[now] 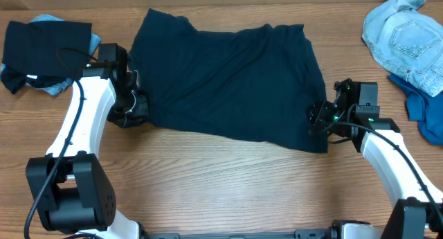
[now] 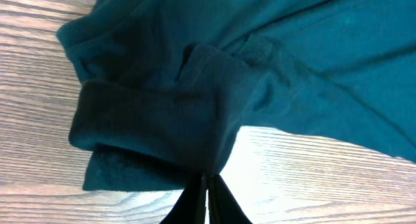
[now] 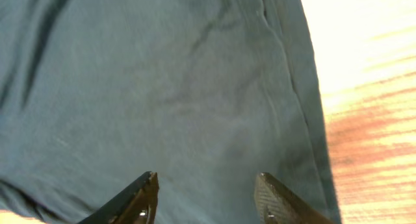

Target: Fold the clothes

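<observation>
- Navy shirt (image 1: 228, 83): spread across the middle of the wooden surface (image 1: 228, 197). Its lower-left corner is bunched and doubled over.
- Left fingers (image 2: 194, 210): closed together, apparently pinching that doubled corner, at centre left of the overhead view.
- Right fingers (image 3: 138, 199): spread apart over the shirt's lower-right corner, just inside the hem, with nothing gripped. Whether they touch the cloth cannot be told.
- Step in hand (judged): securing both lower corners for a first fold. The left corner is taken and the right is not yet.
- Next move calls for: the right fingers to close on the hem, then both corners to be carried together toward the top of the frame.
- Edges: the shirt's top edge lies near the far edge of the surface, and its lower edge runs slightly aslant.
- Open room: bare wood along the lower frame.
- Black garment (image 1: 45, 48): upper left, near the left arm.
- Pale denim piece (image 1: 405, 34) and mid-blue piece (image 1: 423, 111): upper right, apart from the shirt.
</observation>
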Controlling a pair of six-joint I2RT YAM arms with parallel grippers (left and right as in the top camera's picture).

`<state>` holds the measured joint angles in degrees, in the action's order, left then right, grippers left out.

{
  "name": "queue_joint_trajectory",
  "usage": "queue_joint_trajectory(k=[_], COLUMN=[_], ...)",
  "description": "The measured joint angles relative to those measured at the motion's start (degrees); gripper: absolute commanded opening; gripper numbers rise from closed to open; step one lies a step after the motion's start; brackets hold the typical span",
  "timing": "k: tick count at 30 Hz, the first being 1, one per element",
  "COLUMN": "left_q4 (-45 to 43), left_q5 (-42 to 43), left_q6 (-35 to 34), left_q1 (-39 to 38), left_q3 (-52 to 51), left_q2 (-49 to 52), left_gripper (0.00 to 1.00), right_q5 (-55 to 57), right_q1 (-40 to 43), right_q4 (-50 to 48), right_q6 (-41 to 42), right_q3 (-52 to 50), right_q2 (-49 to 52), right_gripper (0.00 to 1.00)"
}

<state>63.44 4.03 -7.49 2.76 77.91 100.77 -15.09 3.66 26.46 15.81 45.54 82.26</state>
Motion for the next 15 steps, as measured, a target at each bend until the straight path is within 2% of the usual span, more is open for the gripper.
queue_joint_trajectory(k=[6, 7, 8, 10, 13, 15], left_q4=[0.0, 0.0, 0.0, 0.0, 0.0, 0.0], left_q5=[0.9, 1.1, 1.4, 1.8, 2.3, 2.5], left_q6=[0.1, 0.2, 0.2, 0.3, 0.4, 0.4], left_q1=[0.0, 0.0, 0.0, 0.0, 0.0, 0.0], left_q3=[0.0, 0.0, 0.0, 0.0, 0.0, 0.0], left_q2=[0.0, 0.0, 0.0, 0.0, 0.0, 0.0], left_gripper=[0.07, 0.07, 0.07, 0.07, 0.07, 0.07], right_q5=[-1.0, -1.1, -1.2, -1.6, -2.5, -3.1], right_q1=[0.0, 0.0, 0.0, 0.0, 0.0, 0.0], right_q4=[-0.7, 0.1, 0.6, 1.8, 3.8, 6.7], right_q6=[2.0, 3.1, 3.3, 3.8, 5.1, 5.8], right_q3=[0.0, 0.0, 0.0, 0.0, 0.1, 0.2], right_q2=[7.5, 9.2, 10.1, 11.6, 12.5, 12.5], right_gripper=[0.33, 0.24, 0.19, 0.15, 0.04, 0.04])
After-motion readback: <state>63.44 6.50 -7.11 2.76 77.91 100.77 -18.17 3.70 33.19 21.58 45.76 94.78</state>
